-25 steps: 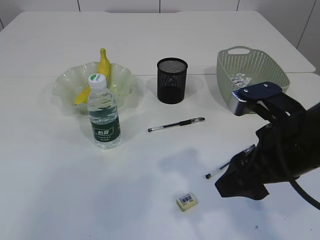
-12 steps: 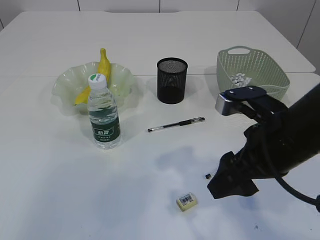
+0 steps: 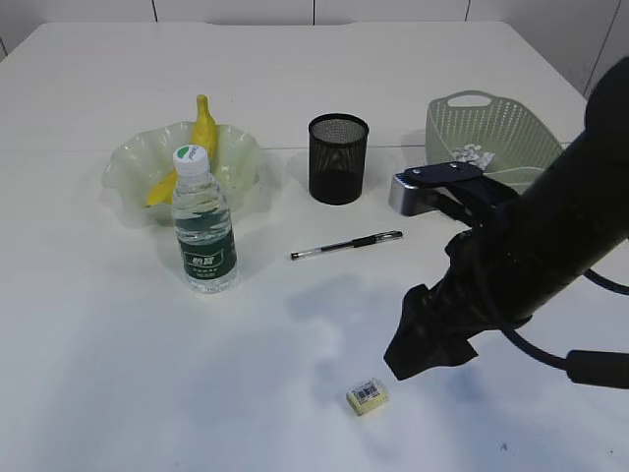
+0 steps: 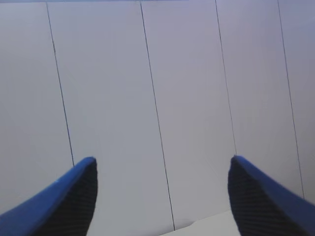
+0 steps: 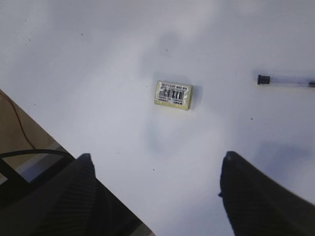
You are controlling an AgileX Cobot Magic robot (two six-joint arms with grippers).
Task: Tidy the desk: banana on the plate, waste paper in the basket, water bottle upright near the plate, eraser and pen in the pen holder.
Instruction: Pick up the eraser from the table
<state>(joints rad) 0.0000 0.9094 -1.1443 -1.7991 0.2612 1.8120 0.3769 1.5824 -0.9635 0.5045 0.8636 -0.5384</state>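
On the desk (image 3: 118, 374), near its front edge, the eraser (image 3: 367, 395) is seen lying flat, barcode sticker up, clear of everything else. The right gripper (image 5: 155, 184) is held above it with jaws spread wide and nothing between them. In the right wrist view the eraser (image 5: 173, 95) lies ahead of the fingertips, about centred between them but not yet under them; its long axis runs roughly across the gap, along the line from one finger to the other. A grasp as posed would thus be taken on the short ends; this is judged workable given the wide opening, provided the gripper is brought forward and down.

A pen (image 5: 287, 79) lies off to the right of the eraser in that view, well apart; a second pen (image 3: 346, 245) lies mid-desk before the holder (image 3: 338, 158).

The left gripper (image 4: 162, 196) is seen open and empty, aimed at a panelled wall, away from the work. The right arm is clearly the nearer.

Already placed: banana (image 3: 187, 149) on plate (image 3: 128, 162), bottle (image 3: 203, 218) upright beside the plate, paper (image 3: 472, 153) in basket (image 3: 511, 123).
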